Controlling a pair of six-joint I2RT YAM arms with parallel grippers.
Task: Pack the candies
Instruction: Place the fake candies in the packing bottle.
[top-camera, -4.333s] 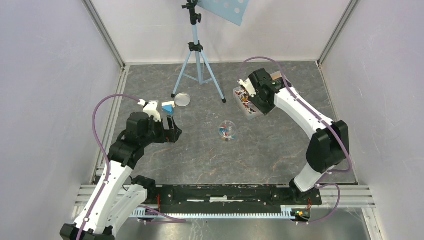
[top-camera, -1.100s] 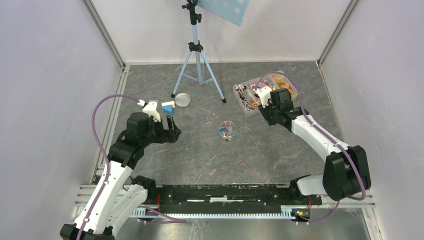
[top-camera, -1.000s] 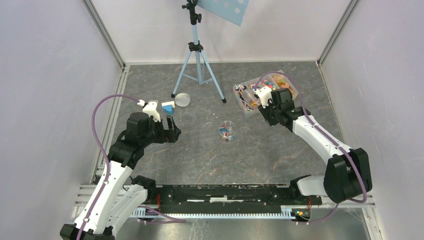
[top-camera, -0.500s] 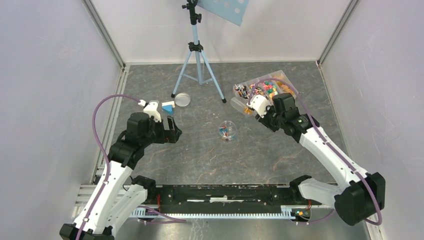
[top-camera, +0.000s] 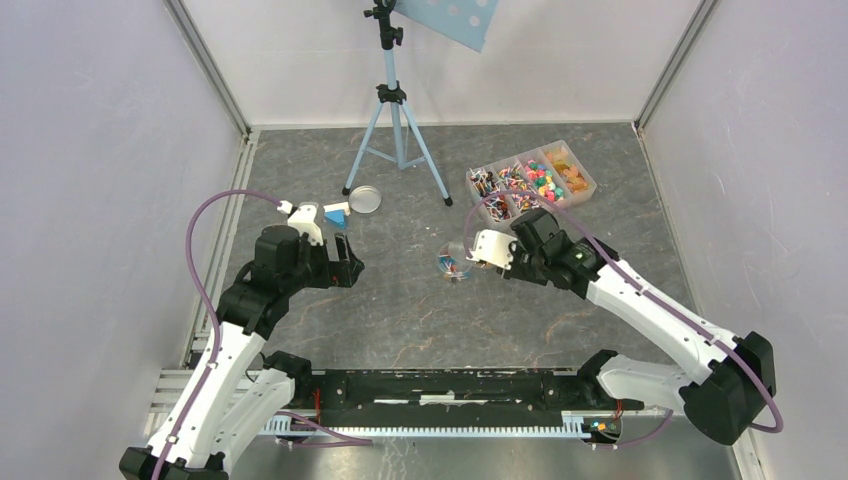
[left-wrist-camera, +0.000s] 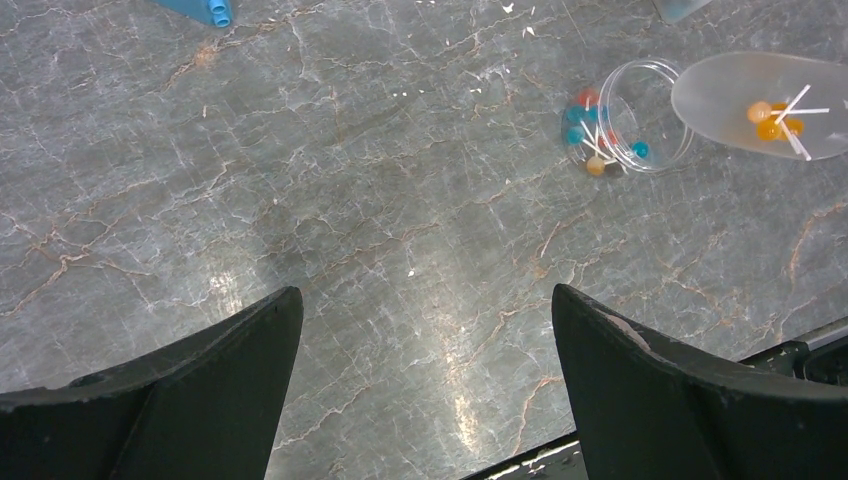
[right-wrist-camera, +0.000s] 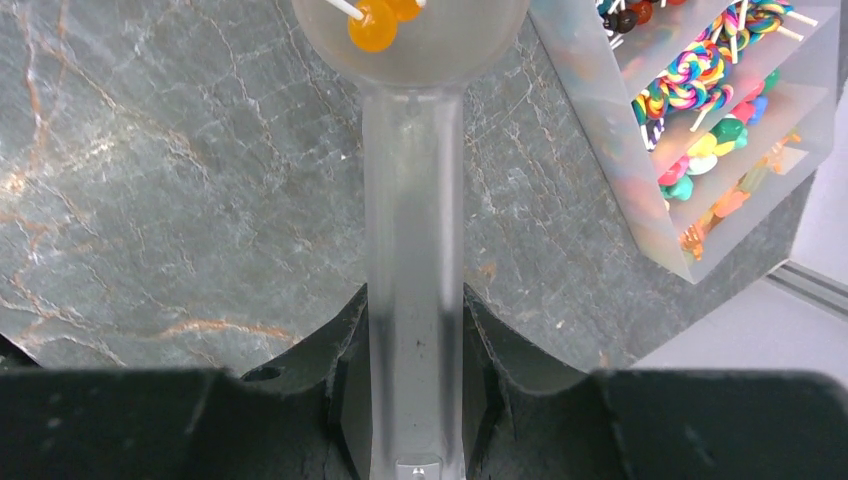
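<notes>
My right gripper (top-camera: 513, 252) (right-wrist-camera: 413, 302) is shut on the handle of a clear plastic scoop (right-wrist-camera: 412, 230). Its bowl (top-camera: 490, 247) (left-wrist-camera: 765, 92) carries a couple of orange candies (right-wrist-camera: 375, 25) on white sticks and hangs just right of a small clear jar (top-camera: 455, 262) (left-wrist-camera: 625, 117). The jar holds a few candies in blue, red and orange. A divided clear tray (top-camera: 532, 183) (right-wrist-camera: 700, 110) of mixed candies stands at the back right. My left gripper (top-camera: 347, 260) (left-wrist-camera: 425, 298) hovers open over bare table, left of the jar.
A round silver lid (top-camera: 363, 199) and a blue-and-white block (top-camera: 336, 213) (left-wrist-camera: 200, 10) lie behind the left gripper. A light-blue tripod (top-camera: 395, 130) stands at the back centre. Walls close in the table on the left, the right and the back.
The right arm has swung from the candy tray toward the front, to the jar, carrying the loaded scoop. The left arm has not moved.
</notes>
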